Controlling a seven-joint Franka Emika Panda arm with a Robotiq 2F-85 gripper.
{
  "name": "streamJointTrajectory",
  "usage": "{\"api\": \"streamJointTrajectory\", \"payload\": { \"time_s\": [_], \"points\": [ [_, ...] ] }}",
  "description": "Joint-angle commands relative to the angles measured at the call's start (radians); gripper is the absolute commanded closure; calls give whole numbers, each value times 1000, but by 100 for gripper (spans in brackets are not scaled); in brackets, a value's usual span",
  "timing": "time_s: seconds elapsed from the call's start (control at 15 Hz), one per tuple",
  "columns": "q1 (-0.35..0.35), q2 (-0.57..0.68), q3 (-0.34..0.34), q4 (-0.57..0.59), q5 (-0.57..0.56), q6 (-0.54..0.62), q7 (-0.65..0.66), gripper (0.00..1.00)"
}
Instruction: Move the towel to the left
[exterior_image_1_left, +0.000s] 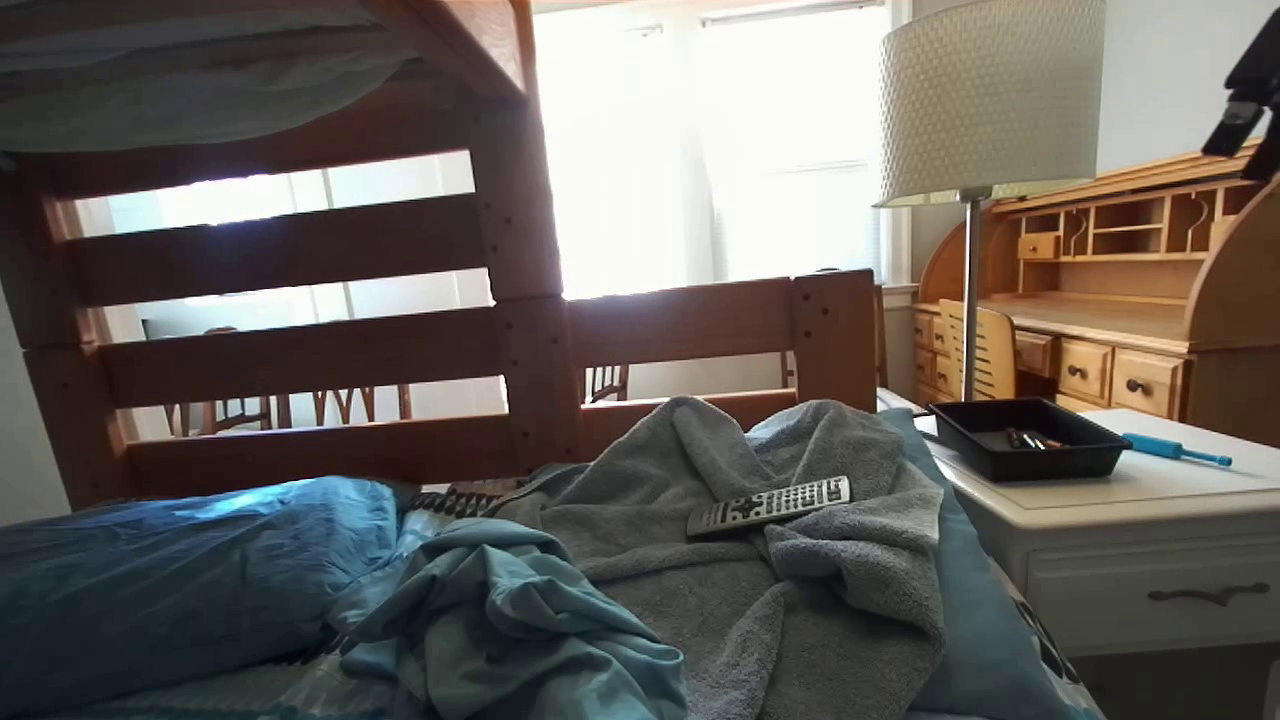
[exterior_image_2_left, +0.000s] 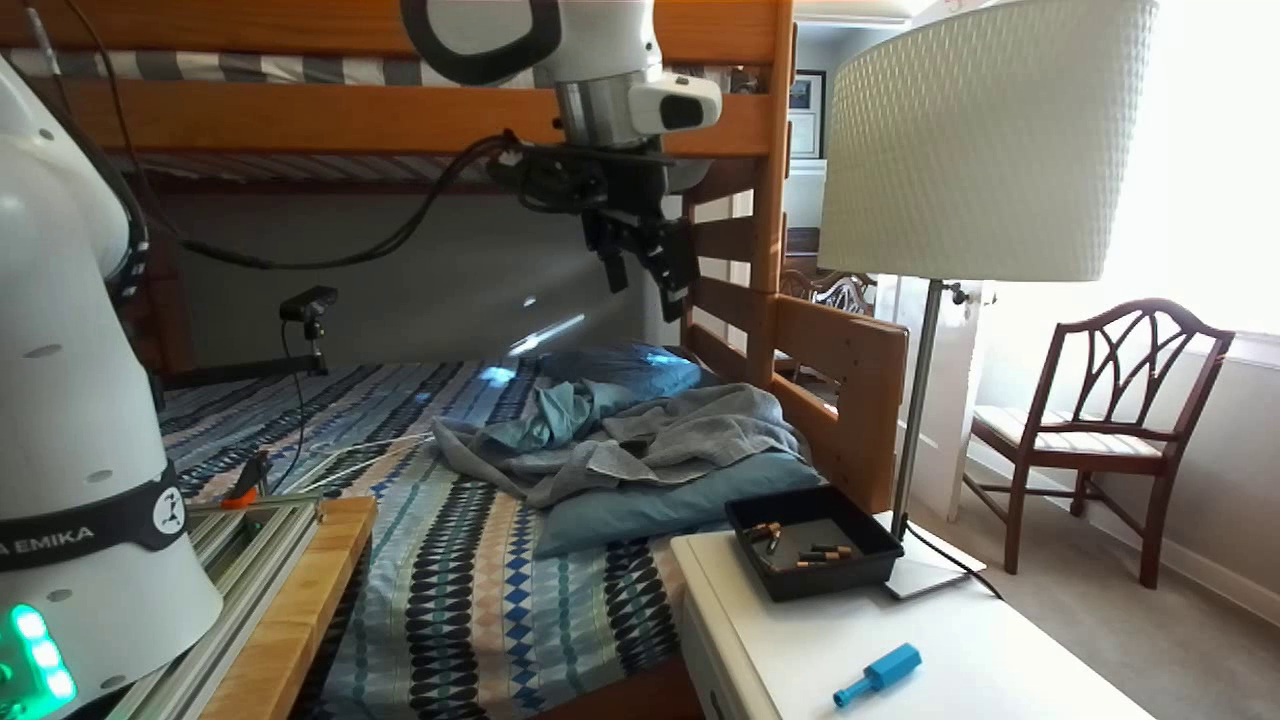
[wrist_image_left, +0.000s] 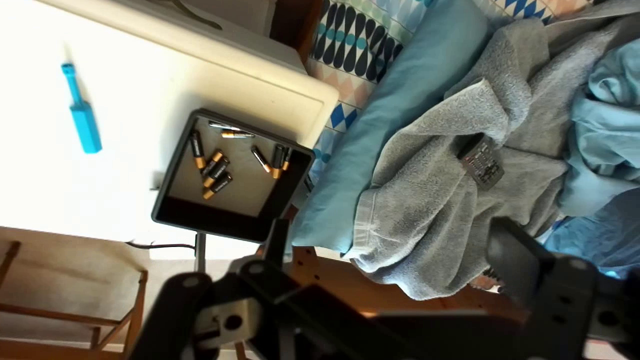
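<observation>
The towel, a rumpled grey cloth, lies heaped on the bed in both exterior views (exterior_image_1_left: 700, 610) (exterior_image_2_left: 690, 430). It also shows in the wrist view (wrist_image_left: 425, 215), with a paler band along one edge. It lies partly over a teal pillow (exterior_image_2_left: 660, 510), and a grey remote control (exterior_image_1_left: 770, 507) rests on top of it. My gripper (exterior_image_2_left: 646, 300) is open and empty, well above the bed and apart from the towel. Its spread fingers show in the wrist view (wrist_image_left: 392, 245), with the towel seen below between them. Only part of the gripper shows at an exterior view's right edge (exterior_image_1_left: 1240, 135).
A crumpled teal cloth (exterior_image_1_left: 520, 620) lies against the towel, with a blue pillow (exterior_image_1_left: 200, 580) beyond. The wooden bed end (exterior_image_2_left: 840, 390) rises beside the towel. A white nightstand (exterior_image_2_left: 800, 660) holds a black tray (exterior_image_2_left: 815, 580) of batteries, a blue tool (exterior_image_2_left: 880, 672) and a lamp (exterior_image_2_left: 980, 150).
</observation>
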Motion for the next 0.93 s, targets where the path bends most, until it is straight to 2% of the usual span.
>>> {"api": "streamJointTrajectory", "payload": {
  "time_s": [0.0, 0.47, 0.53, 0.67, 0.87],
  "points": [
    [0, 156, 59, 142, 98, -8, -56, 0],
    [-78, 312, 226, 287, 159, 46, 34, 0],
    [-105, 265, 230, 244, 132, 30, 7, 0],
    [-120, 280, 257, 252, 130, 32, 13, 0],
    [-132, 277, 258, 251, 130, 32, 11, 0]
  ]
}}
